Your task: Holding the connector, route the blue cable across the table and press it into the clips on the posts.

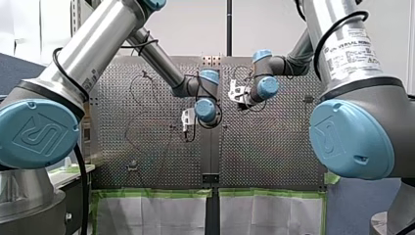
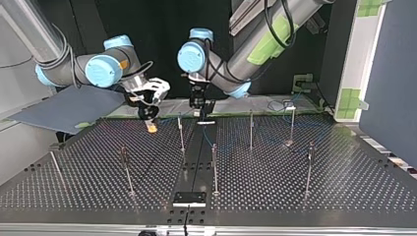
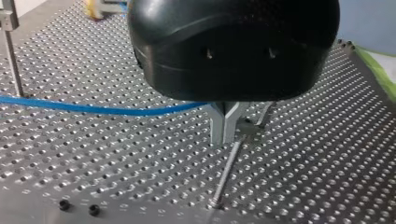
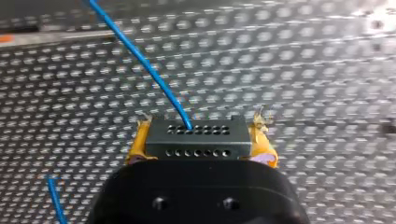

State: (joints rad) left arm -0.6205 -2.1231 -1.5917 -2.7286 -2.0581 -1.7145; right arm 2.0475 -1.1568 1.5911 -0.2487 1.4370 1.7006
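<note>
Working over a perforated metal surface (image 2: 354,187) set with thin upright posts (image 2: 251,130). Standing my left end effector (image 3: 224,137) near the surface's far edge in the top view, at the centre seam, metal fingers pressed together, tips down at the holes. Hovering my right end effector (image 4: 201,140) near it along the same edge, yellow pads pinching the black connector (image 4: 187,148). Trailing the blue cable (image 4: 140,59) from the connector's upper row of holes across the surface, and flat up to the left fingers; grip there hidden.
</note>
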